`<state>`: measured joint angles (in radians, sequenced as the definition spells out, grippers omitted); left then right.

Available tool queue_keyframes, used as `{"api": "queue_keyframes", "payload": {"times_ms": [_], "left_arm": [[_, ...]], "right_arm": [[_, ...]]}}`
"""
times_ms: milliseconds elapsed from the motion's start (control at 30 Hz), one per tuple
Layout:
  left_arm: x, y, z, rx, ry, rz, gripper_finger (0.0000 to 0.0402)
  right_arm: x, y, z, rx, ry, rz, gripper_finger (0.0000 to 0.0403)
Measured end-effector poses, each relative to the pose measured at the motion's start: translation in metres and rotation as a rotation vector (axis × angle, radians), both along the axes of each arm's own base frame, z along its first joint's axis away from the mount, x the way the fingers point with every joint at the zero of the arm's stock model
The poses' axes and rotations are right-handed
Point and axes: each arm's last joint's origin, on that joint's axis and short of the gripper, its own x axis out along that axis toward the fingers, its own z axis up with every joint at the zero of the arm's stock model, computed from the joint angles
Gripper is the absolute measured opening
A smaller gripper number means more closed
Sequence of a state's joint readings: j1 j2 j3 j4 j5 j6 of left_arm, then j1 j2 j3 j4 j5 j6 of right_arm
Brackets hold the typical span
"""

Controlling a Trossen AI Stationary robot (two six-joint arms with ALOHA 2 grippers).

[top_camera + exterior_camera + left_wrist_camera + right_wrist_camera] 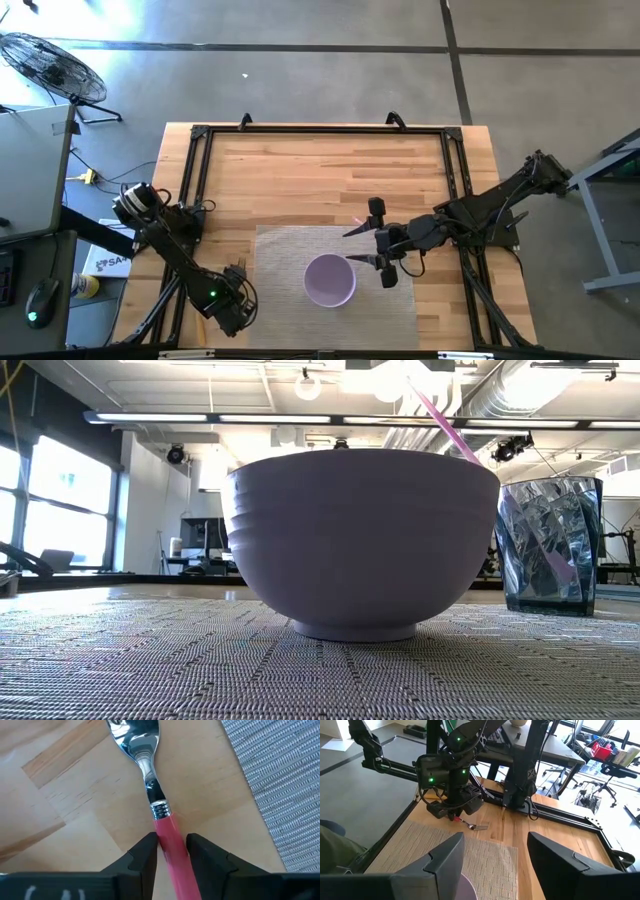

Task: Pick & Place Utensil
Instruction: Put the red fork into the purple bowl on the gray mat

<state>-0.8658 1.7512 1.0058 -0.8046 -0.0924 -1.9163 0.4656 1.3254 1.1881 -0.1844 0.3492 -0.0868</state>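
Note:
A fork with a pink handle and a metal head (142, 750) lies on the bare wood beside the left edge of the woven mat; the right wrist view shows its tines (480, 826). My left gripper (172, 842) stands over it near the table's near left corner (235, 303), open around the handle. A purple bowl (329, 280) sits on the mat by its foot (352, 630). My right gripper (495, 837) hovers open just right of the bowl (363, 246). A blue faceted cup (548, 545) stands on the mat with a pink stick (440, 415) leaning in it. My left gripper has the fork's pink handle (169, 827) between its two open fingers, a little behind the metal collar. The fingers (146, 852) come from above, pointing down, and lie across the handle. The fork's head (479, 826) rests on the wood.
The grey woven mat (290, 250) covers the near middle of the wooden table. A black frame (320, 130) runs along the far, left and right sides. Bare wood (320, 180) lies beyond the mat. A fan (50, 65) stands on the floor, far left.

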Motion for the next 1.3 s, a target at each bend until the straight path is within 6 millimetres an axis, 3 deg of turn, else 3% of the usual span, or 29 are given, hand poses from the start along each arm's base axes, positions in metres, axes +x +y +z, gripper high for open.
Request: {"api": "queue_keyframes", "payload": {"times_ms": [333,733,1300], "left_arm": [[-0.002,0.008,-0.001,0.105,-0.024,0.092,0.0165],[-0.002,0.006,0.000,0.043,0.025,0.138,0.0119],[0.008,0.002,0.014,-0.047,0.091,0.086,0.0116]], "right_arm": [[0.000,0.000,0.000,0.000,0.000,0.000,0.0213],[0.000,0.000,-0.001,-0.003,0.008,0.000,0.0209],[0.000,0.000,-0.001,-0.006,0.014,0.000,0.0209]]}}
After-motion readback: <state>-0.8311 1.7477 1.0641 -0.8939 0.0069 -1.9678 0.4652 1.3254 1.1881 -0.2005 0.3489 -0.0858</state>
